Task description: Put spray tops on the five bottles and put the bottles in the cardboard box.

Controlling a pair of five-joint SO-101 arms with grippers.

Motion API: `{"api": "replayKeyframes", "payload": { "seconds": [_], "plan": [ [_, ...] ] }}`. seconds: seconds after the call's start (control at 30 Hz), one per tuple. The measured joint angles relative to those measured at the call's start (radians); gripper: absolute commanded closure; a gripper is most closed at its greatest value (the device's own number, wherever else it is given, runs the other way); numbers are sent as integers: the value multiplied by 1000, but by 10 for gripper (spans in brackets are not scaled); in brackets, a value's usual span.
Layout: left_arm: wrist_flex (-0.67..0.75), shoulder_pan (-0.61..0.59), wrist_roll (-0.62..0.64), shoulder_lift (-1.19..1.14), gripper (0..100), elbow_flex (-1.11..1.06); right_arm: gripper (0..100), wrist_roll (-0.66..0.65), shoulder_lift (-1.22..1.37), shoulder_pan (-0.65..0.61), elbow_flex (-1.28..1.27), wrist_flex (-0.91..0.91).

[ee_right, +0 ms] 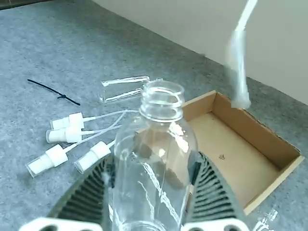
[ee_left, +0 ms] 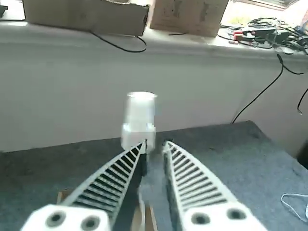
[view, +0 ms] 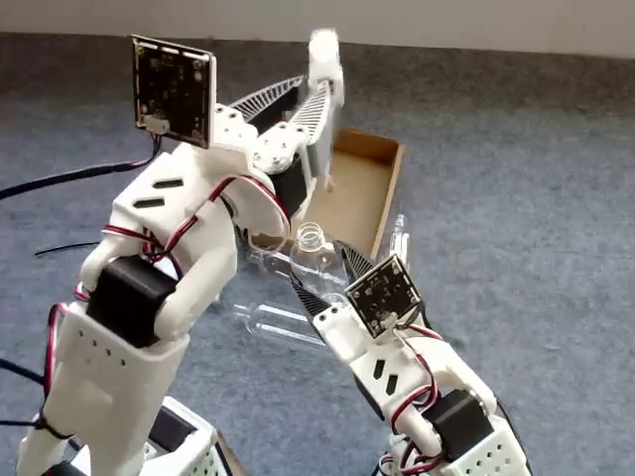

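My left gripper is raised above the cardboard box and is closing on a white spray top, whose thin tube hangs down. In the left wrist view the spray top sticks out past the fingertips of the left gripper. My right gripper is shut on a clear bottle, held upright with its neck open. In the high view that bottle stands just in front of the box, with the right gripper around its lower part. The hanging spray top shows above the box.
Several loose spray tops lie on the grey carpet beside the held bottle. More clear bottles lie on their sides: one in front of the left arm, one by the box's right wall, one farther off. A black tie lies nearby.
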State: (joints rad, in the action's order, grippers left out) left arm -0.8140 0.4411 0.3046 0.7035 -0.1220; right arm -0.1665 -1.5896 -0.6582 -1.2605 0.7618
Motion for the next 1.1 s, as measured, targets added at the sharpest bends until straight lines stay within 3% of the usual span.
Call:
{"api": "replayKeyframes", "payload": {
  "seconds": [0.57, 0.83, 1.1],
  "plan": [
    [-32, -34, -3, 0, 973, 57, 995, 0, 0, 0, 0, 0],
    [-32, -338, -6, -5, 972, -71, 995, 0, 0, 218, 0, 0],
    [-32, -598, -209, -6, 970, -255, 995, 3, 0, 242, 0, 0]
  ]
}}
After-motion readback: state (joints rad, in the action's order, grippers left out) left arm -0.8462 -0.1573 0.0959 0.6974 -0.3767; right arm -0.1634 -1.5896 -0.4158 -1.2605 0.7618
